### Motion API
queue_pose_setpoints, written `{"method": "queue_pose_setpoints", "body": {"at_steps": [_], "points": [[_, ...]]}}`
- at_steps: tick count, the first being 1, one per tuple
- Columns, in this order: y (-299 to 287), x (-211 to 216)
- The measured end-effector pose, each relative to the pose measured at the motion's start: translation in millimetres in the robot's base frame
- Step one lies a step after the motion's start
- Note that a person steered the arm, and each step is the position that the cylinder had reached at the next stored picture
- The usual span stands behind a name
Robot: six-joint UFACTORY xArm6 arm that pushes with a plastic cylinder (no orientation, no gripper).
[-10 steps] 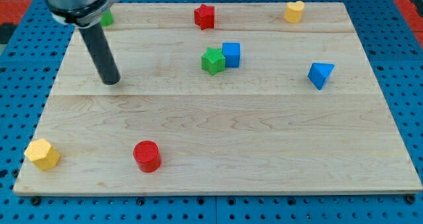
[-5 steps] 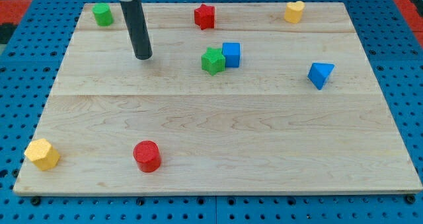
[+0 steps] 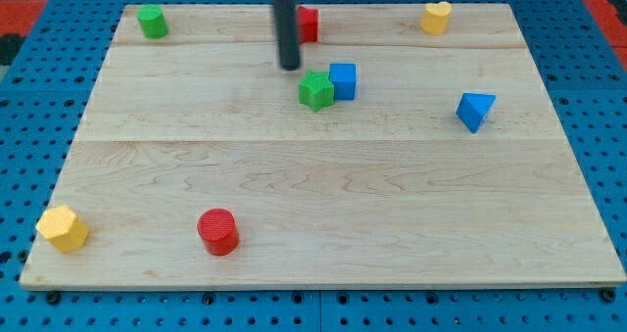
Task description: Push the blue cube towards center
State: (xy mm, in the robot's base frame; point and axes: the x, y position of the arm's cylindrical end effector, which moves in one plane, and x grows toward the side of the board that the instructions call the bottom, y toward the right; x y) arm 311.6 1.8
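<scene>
The blue cube (image 3: 343, 80) sits on the wooden board (image 3: 323, 224), above the board's middle, touching a green star block (image 3: 315, 90) on its left. My tip (image 3: 290, 67) is up and to the left of the green star, a short gap away, and left of the blue cube. The dark rod rises from it out of the view's top and partly hides a red star block (image 3: 309, 24).
A green block (image 3: 151, 21) is at the top left, a yellow block (image 3: 437, 17) at the top right. A blue triangular block (image 3: 475, 110) lies at the right. A red cylinder (image 3: 217, 231) and a yellow block (image 3: 63, 227) sit at the bottom left.
My tip has moved to the view's right and slightly up, from the left part of the board to just beside the green star. No block has moved.
</scene>
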Motion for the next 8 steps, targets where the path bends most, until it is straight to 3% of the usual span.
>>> {"method": "queue_pose_setpoints", "body": {"at_steps": [1, 2, 3, 4, 6, 8], "points": [[74.8, 16.5], [74.3, 67.4], [76.6, 15.8], [38.7, 5.8], [58.8, 120.5], [19.8, 132.9]]}}
